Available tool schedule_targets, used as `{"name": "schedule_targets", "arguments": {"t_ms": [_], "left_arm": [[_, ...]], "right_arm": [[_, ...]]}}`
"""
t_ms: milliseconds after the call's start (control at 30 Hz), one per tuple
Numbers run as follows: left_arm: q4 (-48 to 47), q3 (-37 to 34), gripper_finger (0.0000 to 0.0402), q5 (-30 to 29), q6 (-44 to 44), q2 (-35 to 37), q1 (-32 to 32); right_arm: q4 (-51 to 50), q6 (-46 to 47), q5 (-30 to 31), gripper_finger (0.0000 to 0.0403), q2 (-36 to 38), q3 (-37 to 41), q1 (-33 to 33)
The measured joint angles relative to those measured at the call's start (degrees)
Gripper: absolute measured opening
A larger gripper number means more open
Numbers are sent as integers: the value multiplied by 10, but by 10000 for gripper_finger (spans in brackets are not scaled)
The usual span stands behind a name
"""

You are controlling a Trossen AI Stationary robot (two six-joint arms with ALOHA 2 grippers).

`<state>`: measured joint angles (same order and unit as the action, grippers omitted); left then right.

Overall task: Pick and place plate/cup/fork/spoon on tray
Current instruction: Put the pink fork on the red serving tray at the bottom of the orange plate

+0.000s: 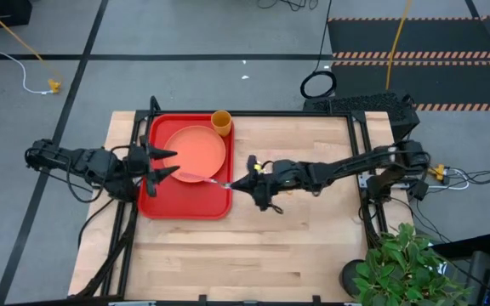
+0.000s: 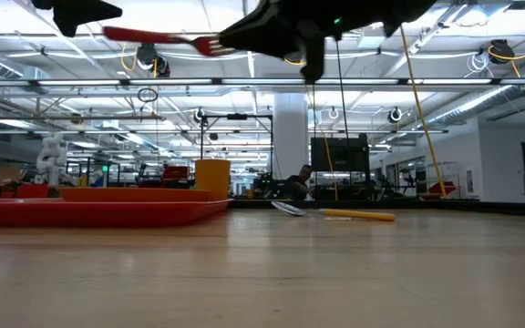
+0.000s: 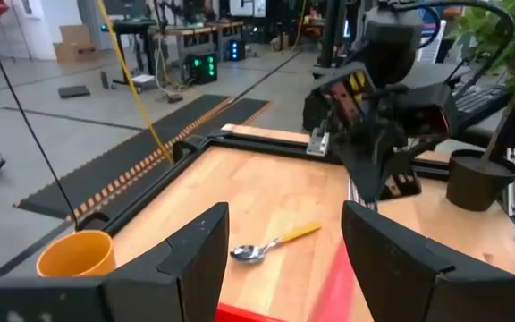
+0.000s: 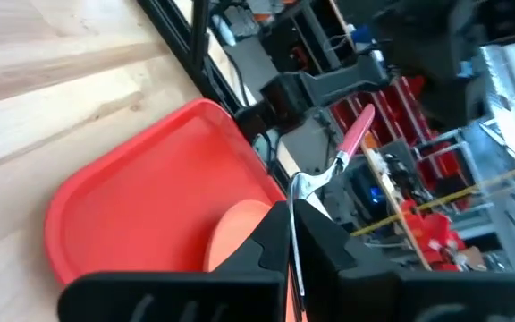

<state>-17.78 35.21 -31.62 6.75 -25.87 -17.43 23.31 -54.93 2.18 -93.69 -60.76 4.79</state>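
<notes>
The right gripper (image 1: 230,183) clamps the fork (image 4: 347,150) by its tines above the tray (image 1: 158,204) — the left gripper (image 1: 167,164), fingers spread, waits opposite; the spoon (image 2: 335,212) hides beneath the right arm.

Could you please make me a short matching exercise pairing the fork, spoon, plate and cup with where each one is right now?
Things:
1. fork
2. spoon
3. plate
4. cup

Places:
A. lying flat inside the red tray
B. on the bare wooden table, off the tray
C. held by the right claw above the tray's edge
D. standing at the tray's far corner

Pairs: 1-C, 2-B, 3-A, 4-D
</notes>
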Motion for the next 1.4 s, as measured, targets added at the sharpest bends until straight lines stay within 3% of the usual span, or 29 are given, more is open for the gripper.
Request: {"name": "schedule_targets", "arguments": {"t_ms": [167, 367, 533, 800, 1400], "left_arm": [[-1, 1, 218, -1, 4, 0, 0], [-5, 1, 218, -1, 0, -7, 0], [-9, 1, 218, -1, -11, -14, 0], [-10, 1, 218, 0, -19, -31, 0], [-8, 1, 218, 0, -6, -62, 0]], "right_arm": [[-23, 0, -22, 0, -112, -84, 0], [-114, -38, 14, 0, -229, -195, 0], [-118, -114, 22, 0, -286, -231, 0], [-98, -225, 21, 0, -328, -233, -16], [-102, -243, 21, 12, -325, -233, -41]]}}
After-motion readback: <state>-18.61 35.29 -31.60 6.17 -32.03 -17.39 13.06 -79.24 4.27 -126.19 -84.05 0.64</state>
